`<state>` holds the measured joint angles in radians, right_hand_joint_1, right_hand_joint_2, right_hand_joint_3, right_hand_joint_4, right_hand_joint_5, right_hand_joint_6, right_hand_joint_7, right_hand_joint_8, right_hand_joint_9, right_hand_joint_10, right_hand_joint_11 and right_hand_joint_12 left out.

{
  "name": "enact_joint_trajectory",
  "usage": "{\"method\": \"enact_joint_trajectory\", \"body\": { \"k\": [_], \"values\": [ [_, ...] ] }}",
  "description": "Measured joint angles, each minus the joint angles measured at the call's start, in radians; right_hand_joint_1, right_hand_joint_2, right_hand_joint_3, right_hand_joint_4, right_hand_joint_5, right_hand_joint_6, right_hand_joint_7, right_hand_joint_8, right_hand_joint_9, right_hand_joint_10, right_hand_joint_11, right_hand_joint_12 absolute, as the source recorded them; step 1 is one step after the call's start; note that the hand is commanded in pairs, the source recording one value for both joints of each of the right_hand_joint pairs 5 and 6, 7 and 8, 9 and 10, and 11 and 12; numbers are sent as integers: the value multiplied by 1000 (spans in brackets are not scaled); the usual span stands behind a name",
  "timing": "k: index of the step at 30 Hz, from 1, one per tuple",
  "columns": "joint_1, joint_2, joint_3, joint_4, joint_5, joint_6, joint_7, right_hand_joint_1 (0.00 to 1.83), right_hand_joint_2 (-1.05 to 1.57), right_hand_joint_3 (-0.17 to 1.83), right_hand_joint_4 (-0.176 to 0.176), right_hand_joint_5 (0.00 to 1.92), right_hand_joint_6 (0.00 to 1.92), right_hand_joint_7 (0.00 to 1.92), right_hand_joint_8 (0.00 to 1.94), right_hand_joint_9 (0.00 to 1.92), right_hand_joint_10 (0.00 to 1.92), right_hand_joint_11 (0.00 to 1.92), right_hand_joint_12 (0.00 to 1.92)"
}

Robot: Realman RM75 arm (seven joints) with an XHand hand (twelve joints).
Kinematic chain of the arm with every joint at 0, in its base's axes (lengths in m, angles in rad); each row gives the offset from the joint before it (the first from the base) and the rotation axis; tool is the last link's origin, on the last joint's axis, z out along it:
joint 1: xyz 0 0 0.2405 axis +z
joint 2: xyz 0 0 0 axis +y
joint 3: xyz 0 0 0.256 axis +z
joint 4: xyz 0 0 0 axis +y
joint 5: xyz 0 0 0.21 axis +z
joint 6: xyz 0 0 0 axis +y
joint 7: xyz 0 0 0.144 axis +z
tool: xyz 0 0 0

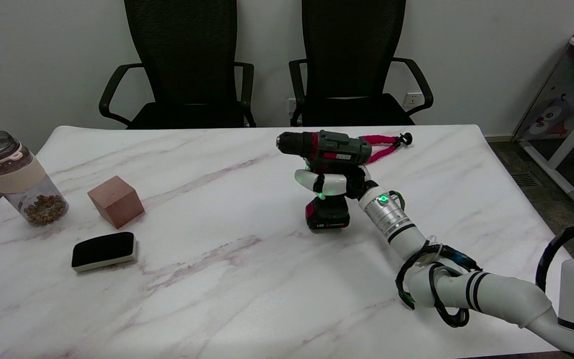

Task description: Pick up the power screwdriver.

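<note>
- Head view: the power screwdriver is near the middle of the table, a bit toward the far side. It stands up tall. Its fat battery foot is at the bottom and its nose is at the top.
- Head view: the right hand has its fingers wrapped tight around the thin grip, between the top part and the battery foot. It is holding the tool.
- Head view: the arm comes in from 4 o'clock of the tool. The fingers curl round the grip toward 9 o'clock.
- Head view: the long top part of the tool lies flat and points to 9 o'clock. The grip runs up and down, so the hand crosses it sideways. I think that is a good hold for lifting straight up.
- Head view: I cannot tell if the battery foot touches the table or is just off it.
- Head view: a pink bendy tripod lies close behind the tool, at 2 o'clock. A straight lift looks like it will miss it.
- Head view: the other hand is not in the picture, so the right hand is the one to lift.
</note>
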<state>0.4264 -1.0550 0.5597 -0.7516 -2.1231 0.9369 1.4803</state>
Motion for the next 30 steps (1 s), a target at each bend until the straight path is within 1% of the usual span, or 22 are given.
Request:
{"method": "enact_joint_trajectory", "body": {
  "k": [13,25,30],
  "values": [
    [-2,9,10,-49,1,28,0,1117,884,758,34,1920,1920,1920,1920,1920,1920,1920,1920],
    [9,33,33,-119,1,43,0,1111,1011,752,38,1920,1920,1920,1920,1920,1920,1920,1920],
    [19,52,50,-163,-1,45,-2,1106,1027,753,39,1920,1920,1920,1920,1920,1920,1920,1920]
  ]
}}
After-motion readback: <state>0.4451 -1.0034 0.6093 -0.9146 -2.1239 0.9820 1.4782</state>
